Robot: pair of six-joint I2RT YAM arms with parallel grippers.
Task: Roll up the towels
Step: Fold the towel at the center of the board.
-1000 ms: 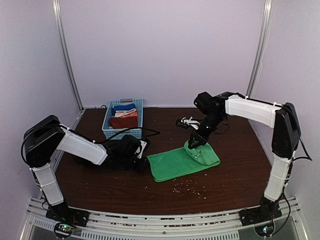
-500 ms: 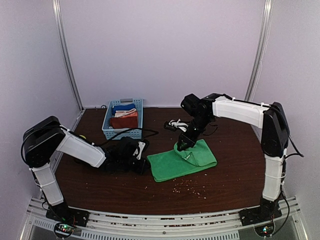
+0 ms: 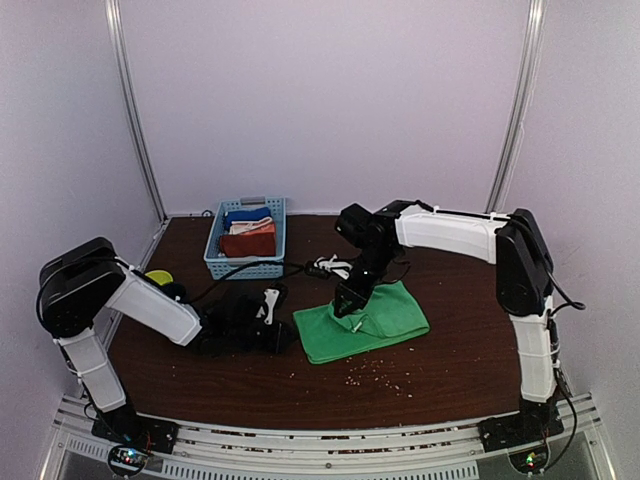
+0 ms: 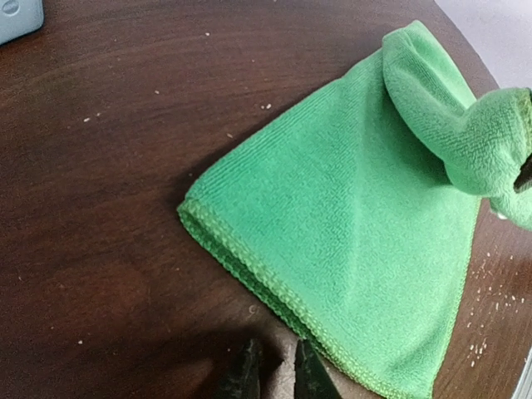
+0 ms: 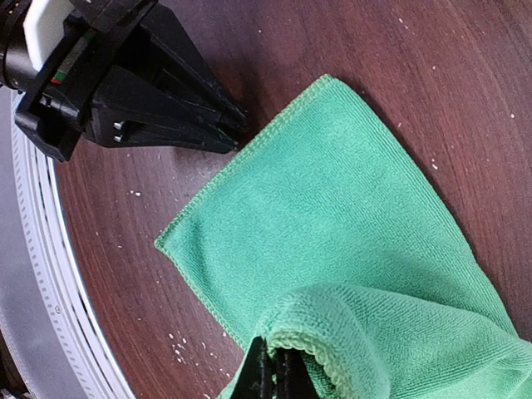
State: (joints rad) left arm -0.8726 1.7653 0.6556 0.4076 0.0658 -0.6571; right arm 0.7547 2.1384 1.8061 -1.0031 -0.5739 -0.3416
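We see the right gripper (image 5: pixel 270 366) clamped on the lifted edge of the green towel (image 5: pixel 332 216), its roll barely begun on the desk (image 3: pixel 450 370), the left gripper (image 4: pixel 277 370) narrowly parted and empty beside a corner, and the rust towel (image 3: pixel 248 243) untouched in the basket (image 3: pixel 240 266).

Blue basket (image 3: pixel 241 267) on dark table (image 3: pixel 450 362)

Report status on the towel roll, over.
Right pincer shut on green towel, edge folded over. Left pincer slightly open, empty, beside its corner. Rust towel in basket. Nothing blocking.
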